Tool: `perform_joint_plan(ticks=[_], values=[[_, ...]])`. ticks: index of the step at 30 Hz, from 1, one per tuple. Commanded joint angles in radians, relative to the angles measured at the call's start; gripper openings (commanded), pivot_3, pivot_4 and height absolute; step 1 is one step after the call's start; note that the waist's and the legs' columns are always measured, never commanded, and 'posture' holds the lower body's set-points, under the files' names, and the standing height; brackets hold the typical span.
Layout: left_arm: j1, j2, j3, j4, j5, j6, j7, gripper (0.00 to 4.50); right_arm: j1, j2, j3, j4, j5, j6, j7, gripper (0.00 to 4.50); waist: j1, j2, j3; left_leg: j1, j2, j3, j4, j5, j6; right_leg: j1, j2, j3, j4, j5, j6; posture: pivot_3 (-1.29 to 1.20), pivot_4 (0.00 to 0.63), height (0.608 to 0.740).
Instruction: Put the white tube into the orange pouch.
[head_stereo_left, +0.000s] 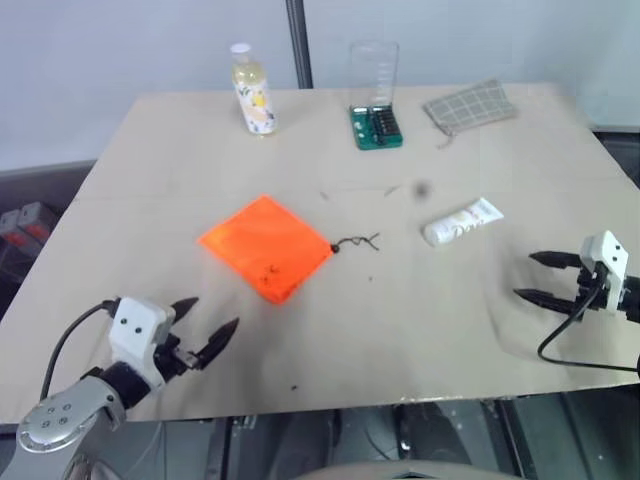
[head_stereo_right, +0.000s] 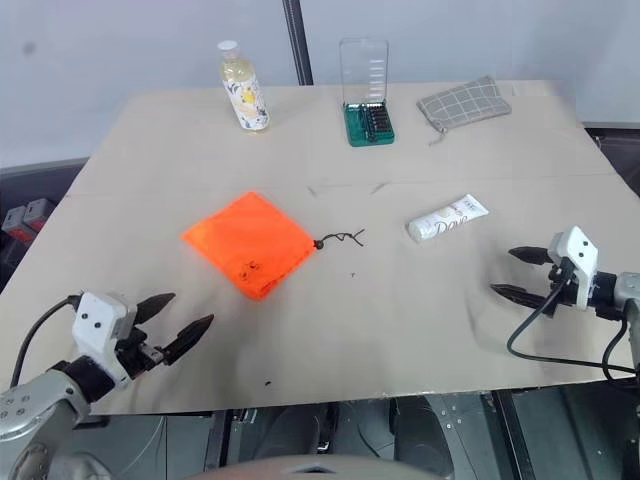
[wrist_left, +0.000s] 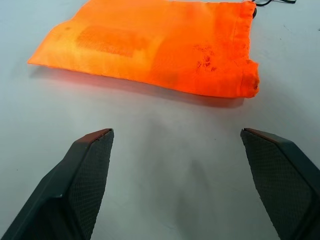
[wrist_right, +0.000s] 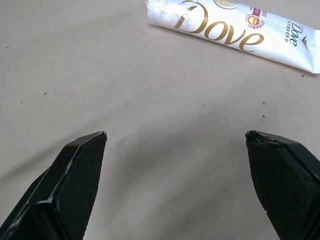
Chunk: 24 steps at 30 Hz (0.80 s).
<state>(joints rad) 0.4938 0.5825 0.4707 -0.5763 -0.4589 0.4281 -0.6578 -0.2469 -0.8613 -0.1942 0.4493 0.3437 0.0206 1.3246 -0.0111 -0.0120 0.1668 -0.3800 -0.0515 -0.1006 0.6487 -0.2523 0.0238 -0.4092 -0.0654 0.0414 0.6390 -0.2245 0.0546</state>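
Beige tabletop (head_stereo_left: 420, 330) carries everything. Ahead of the left gripper (head_stereo_left: 205, 328), whose fingers are spread and empty, the orange pouch (head_stereo_left: 266, 245) lies flat, near but apart. Ahead of the right gripper (head_stereo_left: 538, 277), likewise spread and holding nothing, the white tube (head_stereo_left: 462, 222) lies on its side, not touched.
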Motion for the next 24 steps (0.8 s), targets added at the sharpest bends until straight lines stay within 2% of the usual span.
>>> perform_joint_plan(ticks=[1, 17, 24], values=[[0.005, 0.008, 0.032, -0.036, -0.023, -0.017, -0.015, 4.2, 0.018, -0.028, -0.039, -0.044, 0.022, -0.004, 0.006, 4.5, 0.0, 0.0, 0.0, 0.0, 0.0, 0.0, 0.0, 0.0, 0.0, 0.0, 0.0, 0.0, 0.0, 0.0, 0.0, 0.0, 0.15, 0.74], [0.035, -0.008, 0.027, -0.053, -0.048, -0.039, -0.025, 4.2, -0.01, -0.017, -0.028, -0.031, 0.008, -0.002, -0.005, 4.5, 0.0, 0.0, 0.0, 0.0, 0.0, 0.0, 0.0, 0.0, 0.0, 0.0, 0.0, 0.0, 0.0, 0.0, 0.0, 0.0, 0.15, 0.74], [-0.016, -0.033, -0.036, -0.088, -0.05, -0.031, 0.013, 4.2, -0.029, -0.012, -0.019, -0.03, 0.004, 0.014, -0.012, 4.5, 0.001, 0.0, 0.0, 0.0, 0.0, 0.0, 0.0, 0.0, 0.0, 0.0, 0.0, 0.0, 0.0, 0.0, 0.0, 0.0, 0.15, 0.74]])
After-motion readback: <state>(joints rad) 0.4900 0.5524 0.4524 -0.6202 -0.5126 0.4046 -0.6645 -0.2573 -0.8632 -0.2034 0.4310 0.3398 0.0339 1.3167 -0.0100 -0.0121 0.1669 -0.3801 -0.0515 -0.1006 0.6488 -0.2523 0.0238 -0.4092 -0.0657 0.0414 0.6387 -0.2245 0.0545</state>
